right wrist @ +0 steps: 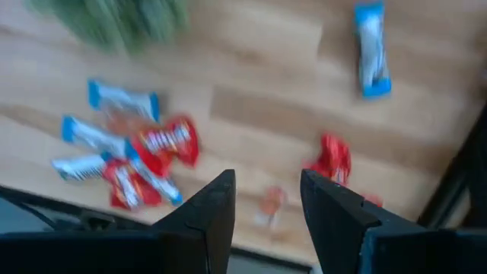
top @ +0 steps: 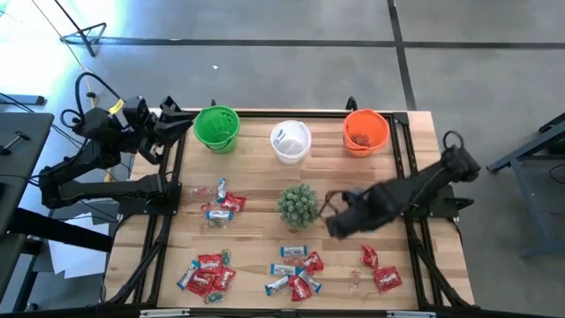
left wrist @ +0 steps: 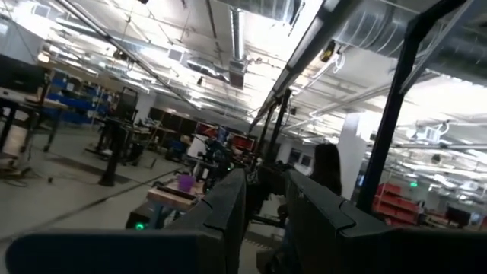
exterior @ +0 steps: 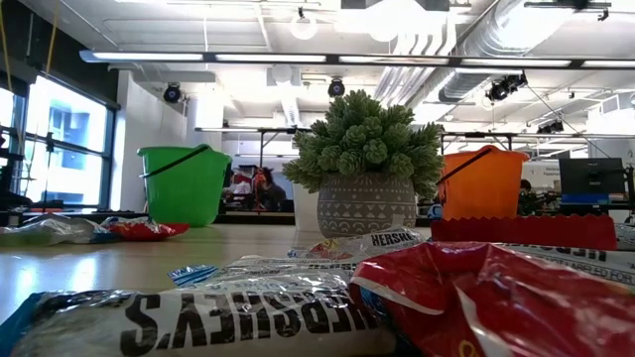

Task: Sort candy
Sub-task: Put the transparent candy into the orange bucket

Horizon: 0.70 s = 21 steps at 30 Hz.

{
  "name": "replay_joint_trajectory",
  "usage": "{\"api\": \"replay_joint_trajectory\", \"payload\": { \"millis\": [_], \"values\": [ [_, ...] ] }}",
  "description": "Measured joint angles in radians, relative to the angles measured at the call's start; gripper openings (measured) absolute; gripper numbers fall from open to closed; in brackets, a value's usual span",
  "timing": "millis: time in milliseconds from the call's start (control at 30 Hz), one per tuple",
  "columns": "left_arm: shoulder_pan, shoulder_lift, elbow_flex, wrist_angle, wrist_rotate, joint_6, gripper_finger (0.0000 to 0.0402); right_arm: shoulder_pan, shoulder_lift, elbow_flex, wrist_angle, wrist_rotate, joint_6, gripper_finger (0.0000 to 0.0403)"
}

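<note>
Candy in red and in blue-and-white wrappers lies flat on the table in several clusters: left of the middle [top: 221, 205], near left [top: 205, 274], near centre [top: 296, 272] and near right [top: 380, 269]. My right gripper [top: 334, 216] hovers open just right of the potted plant [top: 297, 205]. In its wrist view the open fingers [right wrist: 266, 205] hang above the table, with a red candy [right wrist: 332, 160] and a mixed cluster [right wrist: 129, 156] below them. My left gripper [top: 177, 124] waits at the far left corner beside the green cup, its fingers [left wrist: 266, 205] a little apart and holding nothing.
Along the far edge stand a green cup [top: 216, 128], a white cup [top: 290, 141] and an orange cup [top: 365, 131]. The spiky plant in its grey pot [exterior: 365, 164] stands mid-table. Bare wood [top: 265, 177] lies between the cups and the candy. A person sits in the room beyond.
</note>
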Motion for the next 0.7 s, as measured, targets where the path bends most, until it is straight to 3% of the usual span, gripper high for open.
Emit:
{"api": "replay_joint_trajectory", "payload": {
  "millis": [367, 700],
  "values": [
    [0.000, 0.000, 0.000, 0.000, 0.087, -0.101, 0.0082, 0.216, 0.189, 0.000, 0.217, -0.107, 0.231, 0.0145],
    [-0.001, 0.000, 0.000, 0.000, 0.108, -0.148, 0.0082, 0.321, 0.332, 0.000, 0.218, -0.155, 0.343, 0.0145]
  ]
}}
